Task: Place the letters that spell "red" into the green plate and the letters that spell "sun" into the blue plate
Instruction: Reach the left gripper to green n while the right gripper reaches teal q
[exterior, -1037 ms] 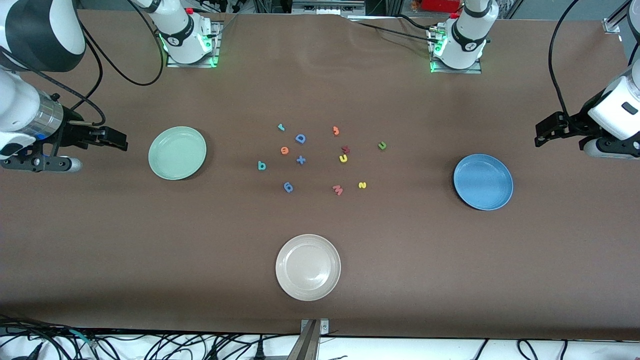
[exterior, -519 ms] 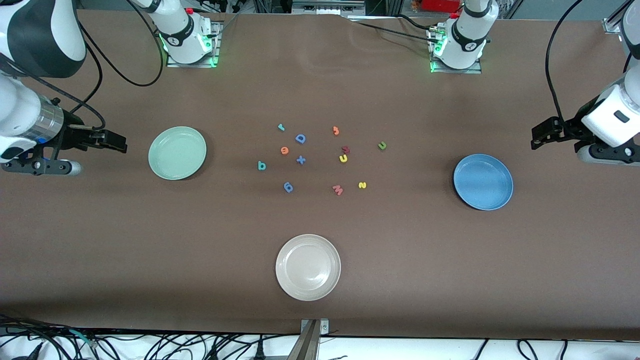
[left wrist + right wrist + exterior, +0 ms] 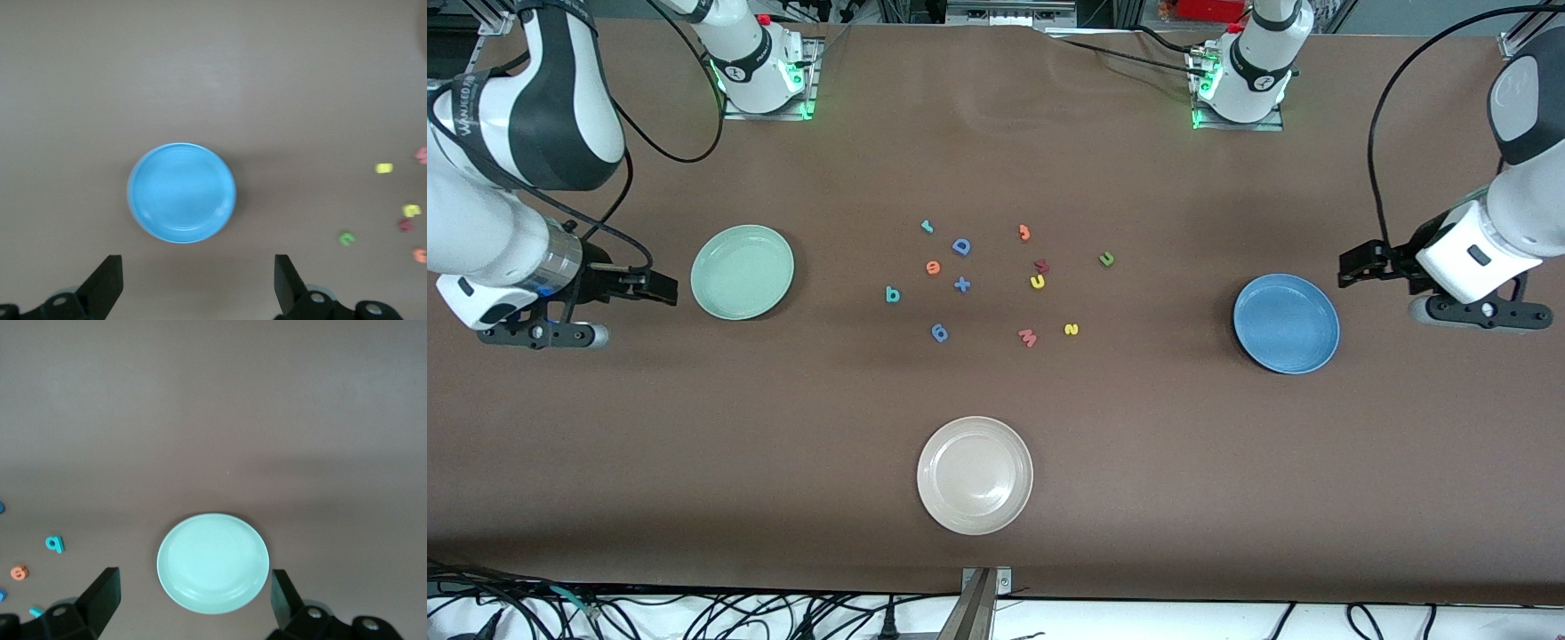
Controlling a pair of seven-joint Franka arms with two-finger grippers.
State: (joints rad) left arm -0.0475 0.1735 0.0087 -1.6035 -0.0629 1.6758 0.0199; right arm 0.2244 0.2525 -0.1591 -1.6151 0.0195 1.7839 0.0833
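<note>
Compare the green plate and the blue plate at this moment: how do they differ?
The green plate is pale mint and lies toward the right arm's end of the table; the blue plate is medium blue and lies toward the left arm's end. The green plate sits farther from the front camera than the blue plate. The open right gripper is beside the green plate; the open left gripper is beside the blue plate. Both are round, similar in size and hold no letters.
</note>
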